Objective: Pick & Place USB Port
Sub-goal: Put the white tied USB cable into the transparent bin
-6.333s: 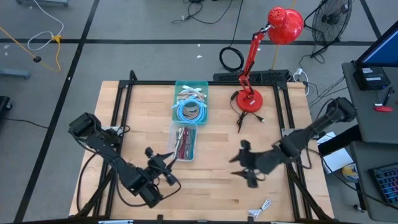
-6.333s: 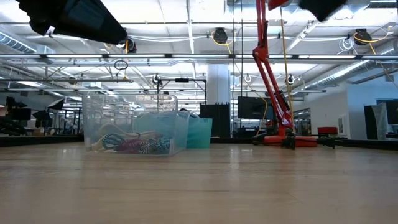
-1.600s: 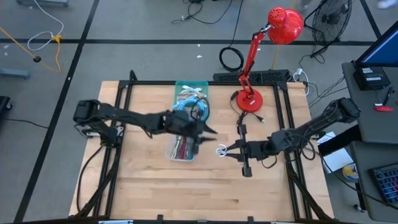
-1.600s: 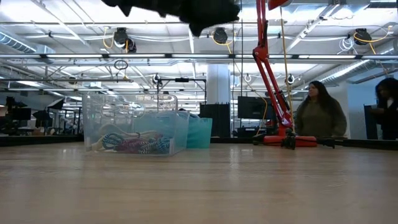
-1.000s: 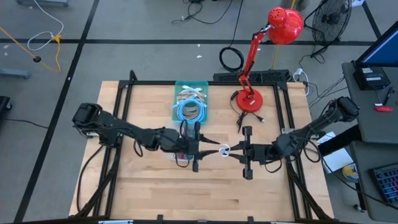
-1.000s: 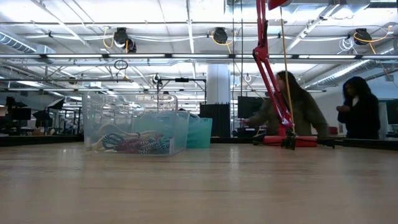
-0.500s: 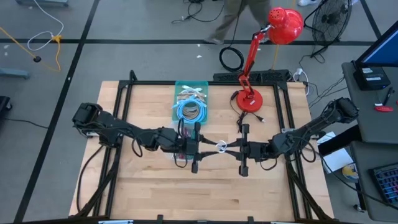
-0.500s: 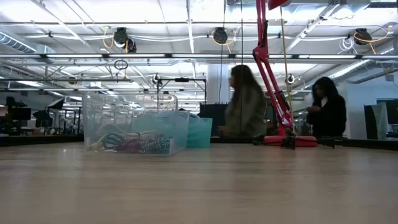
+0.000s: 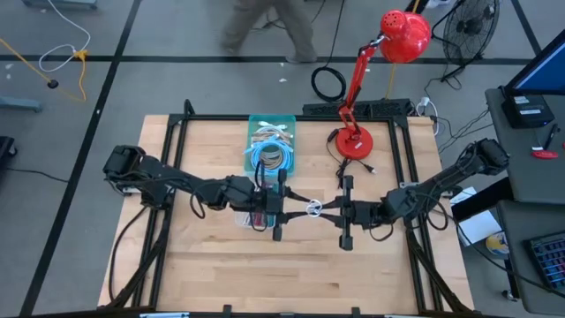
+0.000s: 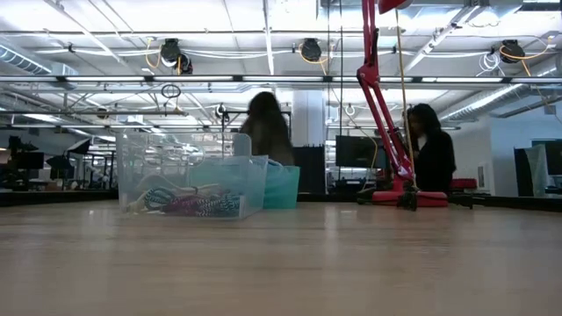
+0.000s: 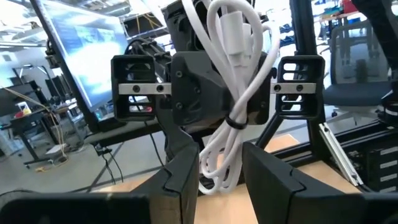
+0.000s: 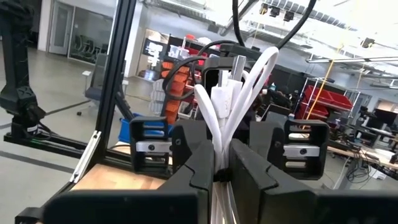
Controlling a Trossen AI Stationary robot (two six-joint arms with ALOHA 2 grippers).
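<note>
From your low view neither arm shows, only two bins (image 10: 189, 186), the red lamp (image 10: 386, 105) and two people beyond the table. Your right gripper (image 9: 325, 209) and left gripper (image 9: 297, 205) meet nose to nose over mid-table, with one white USB cable bundle (image 9: 312, 209) held in the air between them. The right fingers (image 12: 205, 168) are pressed together, pinching the bundle's middle. The left fingers (image 11: 186, 171) stand spread on either side of the bundle; you cannot tell whether they touch it. The cable (image 11: 235, 81) is one tied coil, its long axis across the line between the grippers, plug end away from the right fingers.
</note>
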